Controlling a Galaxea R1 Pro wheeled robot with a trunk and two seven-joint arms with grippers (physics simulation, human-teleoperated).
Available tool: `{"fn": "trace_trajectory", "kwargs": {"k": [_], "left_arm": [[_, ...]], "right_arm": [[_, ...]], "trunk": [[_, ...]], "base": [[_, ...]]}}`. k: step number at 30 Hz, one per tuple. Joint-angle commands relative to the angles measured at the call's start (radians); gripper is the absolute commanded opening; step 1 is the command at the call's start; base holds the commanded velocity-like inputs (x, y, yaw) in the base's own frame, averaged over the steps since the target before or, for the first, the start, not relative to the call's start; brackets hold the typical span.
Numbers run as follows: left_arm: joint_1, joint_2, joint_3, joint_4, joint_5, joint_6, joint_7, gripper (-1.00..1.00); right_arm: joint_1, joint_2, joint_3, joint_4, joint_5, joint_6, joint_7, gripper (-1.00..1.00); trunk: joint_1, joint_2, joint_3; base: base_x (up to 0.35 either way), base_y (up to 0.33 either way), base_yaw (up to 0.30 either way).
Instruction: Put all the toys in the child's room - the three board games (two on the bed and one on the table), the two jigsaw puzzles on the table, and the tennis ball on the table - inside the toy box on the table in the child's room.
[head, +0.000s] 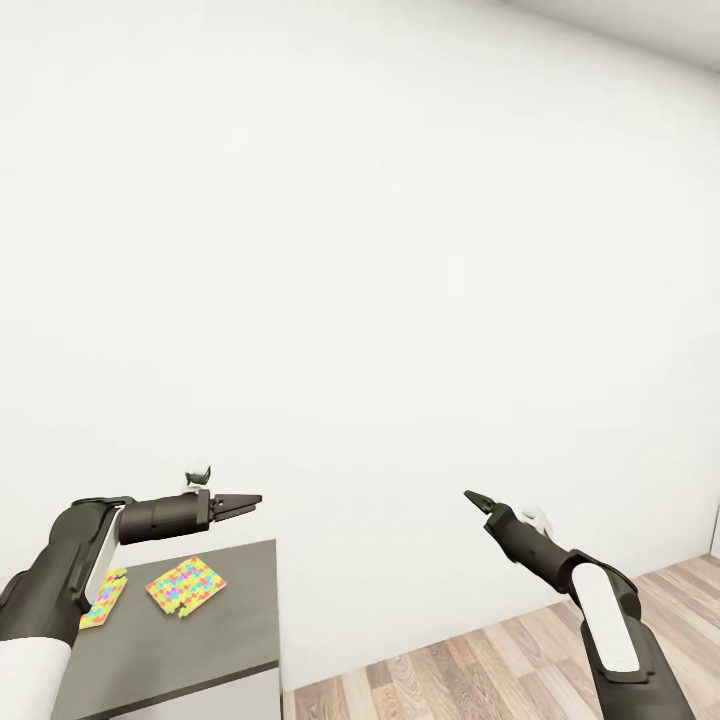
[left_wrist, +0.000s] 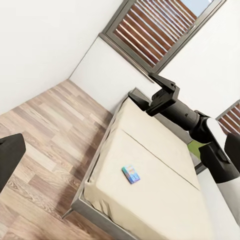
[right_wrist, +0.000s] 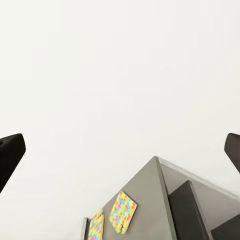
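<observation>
Hovering side by side in front of a bare white wall (head: 380, 250), both arms are raised and empty-handed. The left gripper (head: 245, 503) shows its dark fingers drawn to a narrow point over the far edge of the table (head: 245, 640), touching nothing; the head view looks at it edge-on, so I cannot tell how wide its jaws stand. The right gripper (head: 474, 497) hangs out over the wood-plank floor (head: 480, 660), well apart from the table, and in the right wrist view its two dark fingertips (right_wrist: 9, 152) sit at opposite borders of the picture — jaws spread wide, nothing between them.

Two jigsaw puzzles (head: 186, 585) lie flat on the dark-grey tabletop below the left arm, the nearer-to-wall one tilted like a diamond, the other (head: 104, 598) just beside it and partly hidden by the forearm. Neither touches a gripper. The table's right edge drops straight to the floor, and beyond it open planks run along the wall.

From the left wrist view the room opens out: a bed (left_wrist: 150, 200) with a cream cover stands against a wall under slatted windows (left_wrist: 160, 30), and one small board game (left_wrist: 131, 174), light blue, lies flat near the middle of the mattress — free floor lies alongside the bed frame.
</observation>
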Motion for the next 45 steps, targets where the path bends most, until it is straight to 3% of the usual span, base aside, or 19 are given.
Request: {"fn": "trace_trajectory", "kwargs": {"k": [1, 8, 13, 32, 45], "left_arm": [[0.000, 0.000, 0.000, 0.000, 0.001, 0.010, -0.003, 1.00], [0.000, -0.001, -0.001, 0.000, 0.001, 0.010, -0.003, 1.00], [0.000, -0.002, -0.001, 0.000, 0.004, 0.010, -0.003, 1.00], [0.000, 0.000, 0.001, 0.000, 0.008, 0.010, -0.004, 1.00], [0.000, 0.000, 0.001, 0.000, 0.008, 0.010, -0.004, 1.00]], "right_arm": [[-0.001, 0.000, -0.002, 0.001, 0.004, 0.005, 0.006, 1.00], [-0.001, 0.000, -0.004, 0.007, 0.004, 0.005, 0.006, 1.00], [-0.001, 0.000, -0.030, 0.026, 0.004, 0.006, 0.007, 1.00], [-0.001, 0.000, -0.067, 0.077, 0.003, 0.007, 0.006, 1.00], [-0.001, -0.001, -0.098, 0.124, -0.015, 0.008, 0.006, 1.00]], "trunk": [[0.000, -0.001, -0.001], [0.000, -0.001, 0.001], [0.000, -0.001, 0.004], [0.000, -0.001, 0.005], [0.000, -0.001, -0.008]], "base": [[0.000, 0.000, 0.000], [0.000, 0.000, -0.027], [0.000, 0.000, -0.134], [0.000, 0.000, -0.268], [0.000, 0.000, -0.210]]}}
